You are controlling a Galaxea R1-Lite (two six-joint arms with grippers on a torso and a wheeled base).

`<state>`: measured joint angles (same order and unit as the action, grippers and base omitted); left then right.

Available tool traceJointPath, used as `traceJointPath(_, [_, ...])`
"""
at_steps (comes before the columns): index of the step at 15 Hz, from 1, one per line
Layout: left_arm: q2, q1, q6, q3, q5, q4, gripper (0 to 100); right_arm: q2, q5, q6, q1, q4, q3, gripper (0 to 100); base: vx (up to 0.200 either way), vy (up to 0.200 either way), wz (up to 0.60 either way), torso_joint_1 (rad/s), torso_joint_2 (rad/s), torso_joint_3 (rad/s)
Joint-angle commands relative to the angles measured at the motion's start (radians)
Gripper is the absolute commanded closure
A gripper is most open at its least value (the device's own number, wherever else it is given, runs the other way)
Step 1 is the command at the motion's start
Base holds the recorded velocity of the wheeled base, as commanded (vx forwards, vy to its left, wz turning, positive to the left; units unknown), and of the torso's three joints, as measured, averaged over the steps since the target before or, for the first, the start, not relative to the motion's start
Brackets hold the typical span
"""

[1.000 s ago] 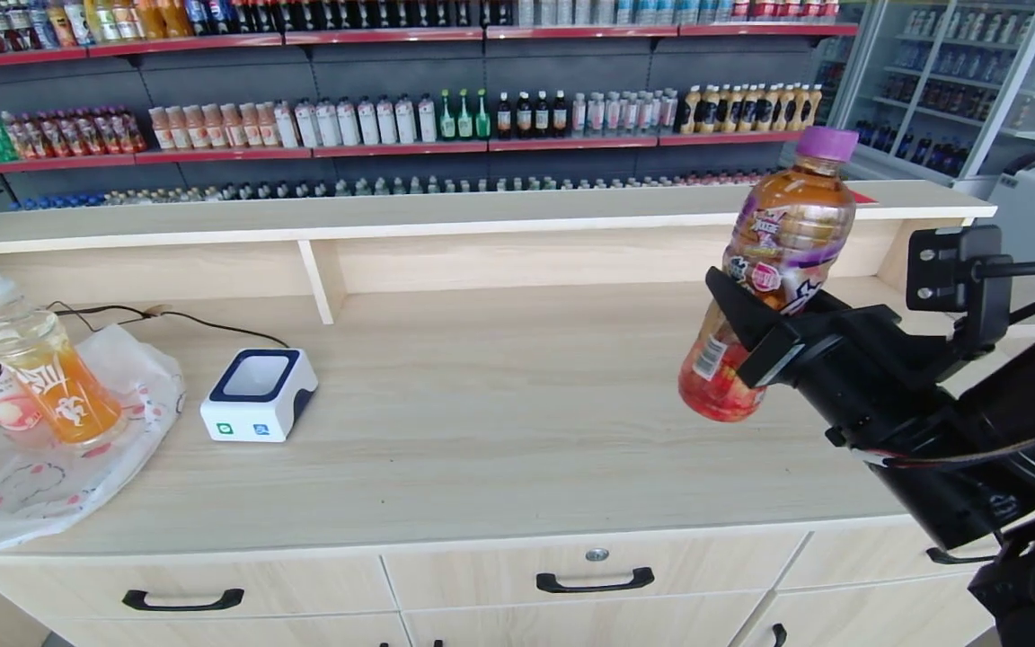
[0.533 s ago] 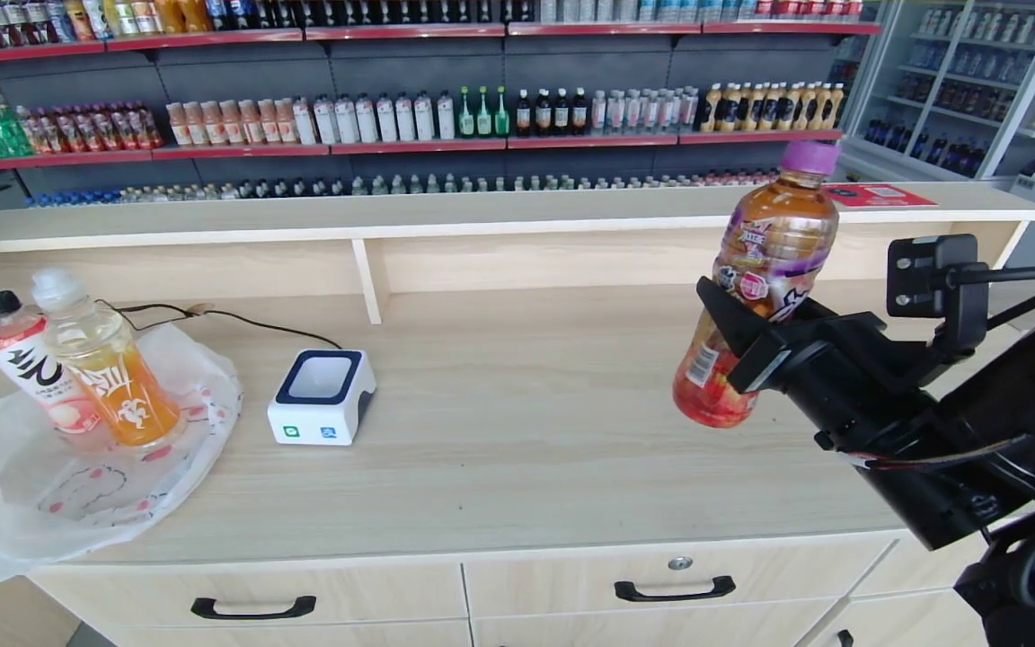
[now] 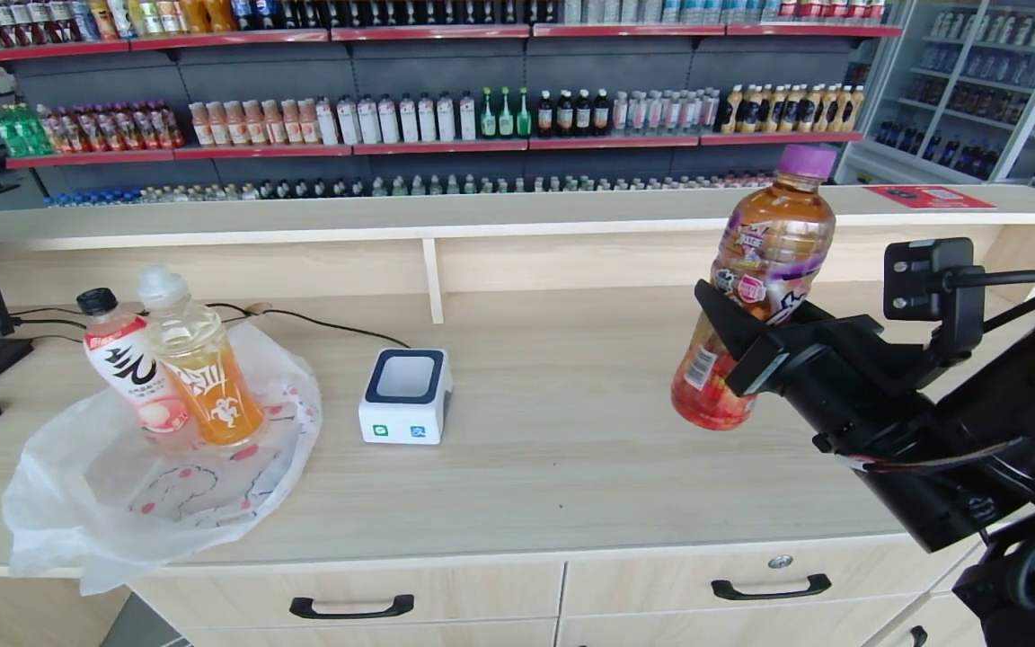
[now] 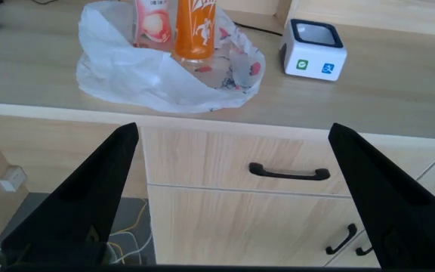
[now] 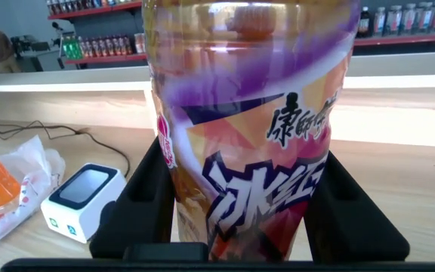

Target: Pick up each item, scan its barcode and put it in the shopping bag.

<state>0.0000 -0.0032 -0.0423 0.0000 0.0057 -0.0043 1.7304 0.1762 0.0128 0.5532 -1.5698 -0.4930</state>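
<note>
The right jaws grip the purple-capped tea bottle (image 3: 756,288) around its lower half, holding it nearly upright above the counter (image 3: 571,467), well right of the scanner (image 3: 405,395). The shopping bag (image 3: 122,503) lies left of the scanner. The left jaws gape empty.

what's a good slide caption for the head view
Right pincer holds a purple-capped bottle above the counter, right of the scanner.

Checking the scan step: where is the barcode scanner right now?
In the head view the scanner sits on the counter left of centre, just right of the shopping bag, apart from the bottle in the right claw.
</note>
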Motion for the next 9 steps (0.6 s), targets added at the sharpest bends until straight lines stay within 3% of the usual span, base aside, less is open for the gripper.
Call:
traceJointPath(1, [0.002,0.0,-0.001,0.0,0.0,0.0,0,0.003,0.0,0.0,0.002,-0.001,-0.001,100,0.0,0.2,0.0,-0.002,0.0,0.002])
traceJointPath(9, [0.002,0.0,-0.002,0.0,0.0,0.0,0,0.001,0.0,0.0,0.002,-0.001,0.001,100,0.0,0.2,0.0,0.004,0.0,0.002])
